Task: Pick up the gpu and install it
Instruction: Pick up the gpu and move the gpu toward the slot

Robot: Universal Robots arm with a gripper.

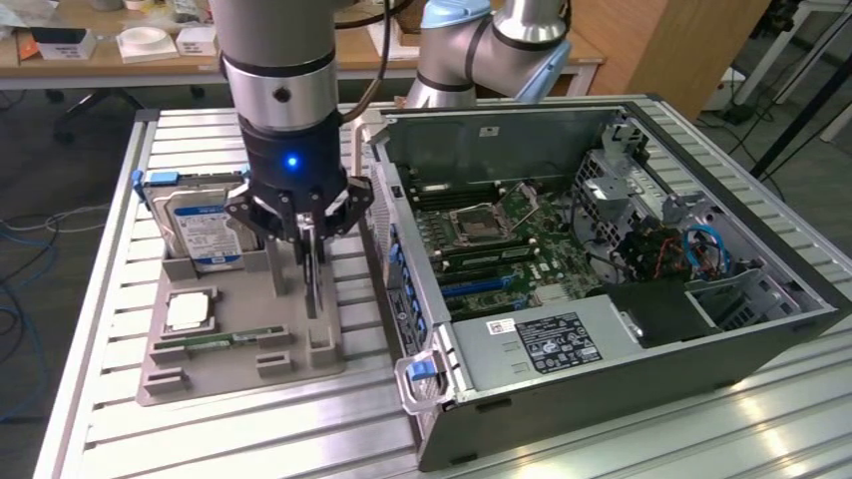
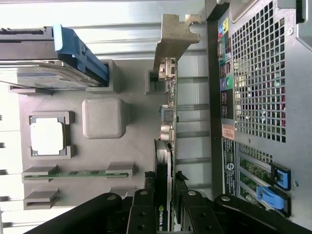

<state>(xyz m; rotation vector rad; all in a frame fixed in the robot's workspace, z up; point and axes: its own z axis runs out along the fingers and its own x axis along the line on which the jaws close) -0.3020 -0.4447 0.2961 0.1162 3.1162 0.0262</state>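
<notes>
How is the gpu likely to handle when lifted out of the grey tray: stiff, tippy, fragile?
The gpu looks like a rigid board, so probably stiff, not floppy. Held thin on edge above the tray, it would likely tip if nudged sideways. Its metal bracket at one end may make it end-heavy.

fingers (image 2: 142, 209) of the tool (image 2: 165, 197) hide the gpu (image 2: 168, 122) at its gripped end.

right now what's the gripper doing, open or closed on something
Gripper: closed on the gpu, which hangs on edge above the grey tray.
</notes>
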